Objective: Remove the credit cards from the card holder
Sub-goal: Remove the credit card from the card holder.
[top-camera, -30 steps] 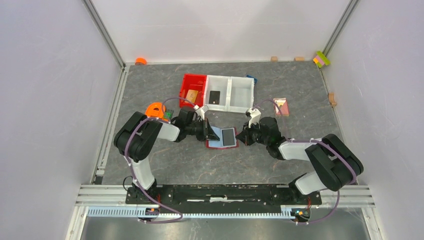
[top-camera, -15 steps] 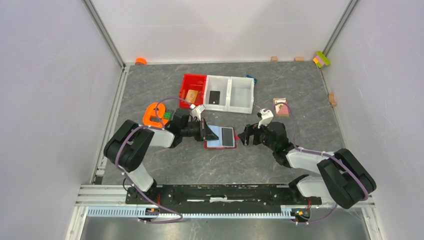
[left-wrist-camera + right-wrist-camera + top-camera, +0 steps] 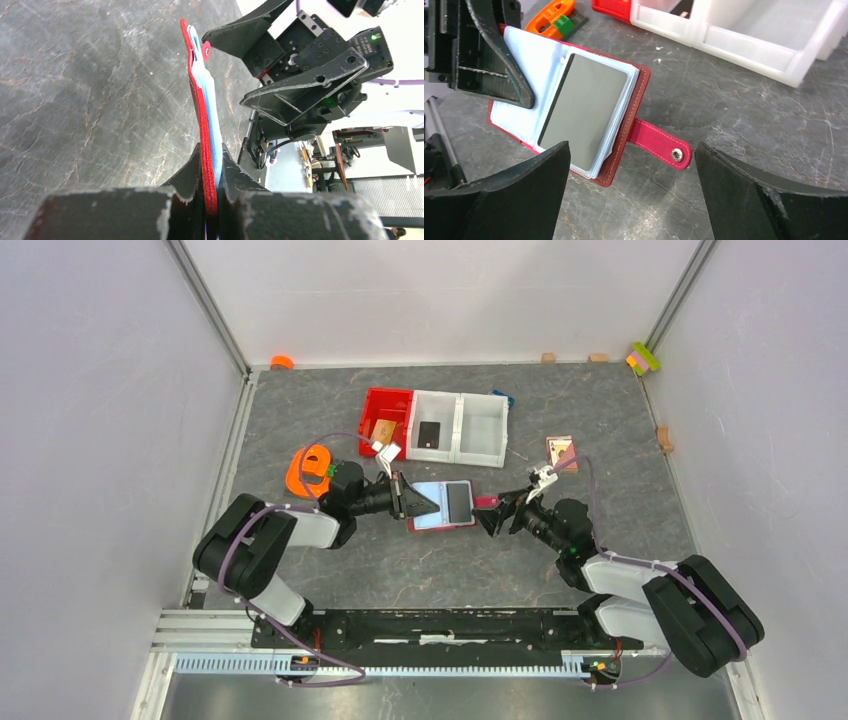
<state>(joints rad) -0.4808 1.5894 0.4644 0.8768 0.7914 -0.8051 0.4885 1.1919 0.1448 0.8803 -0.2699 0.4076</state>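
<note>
The card holder [image 3: 443,506] is held open in the air above mid-table, dark red with pale blue sleeves. A grey credit card [image 3: 584,112] sits in its right sleeve [image 3: 457,502]. My left gripper [image 3: 410,498] is shut on the holder's left flap, seen edge-on between the jaws in the left wrist view [image 3: 211,165]. My right gripper [image 3: 495,515] stands wide open just right of the holder, and its jaws straddle the red snap tab [image 3: 659,142] without touching it [image 3: 631,150]. A tan-orange card [image 3: 384,430] lies in the red bin and a black card [image 3: 430,431] in the white bin.
The red bin [image 3: 372,410] and the two white bins [image 3: 484,446] stand in a row behind the holder. An orange tool [image 3: 310,468] lies by the left arm. A pink patterned card [image 3: 562,452] lies at the right. Small blocks line the back edge.
My right gripper has opened wide and risen at the right of the holder. The left gripper has kept its grip and lifted the holder off the table.
</note>
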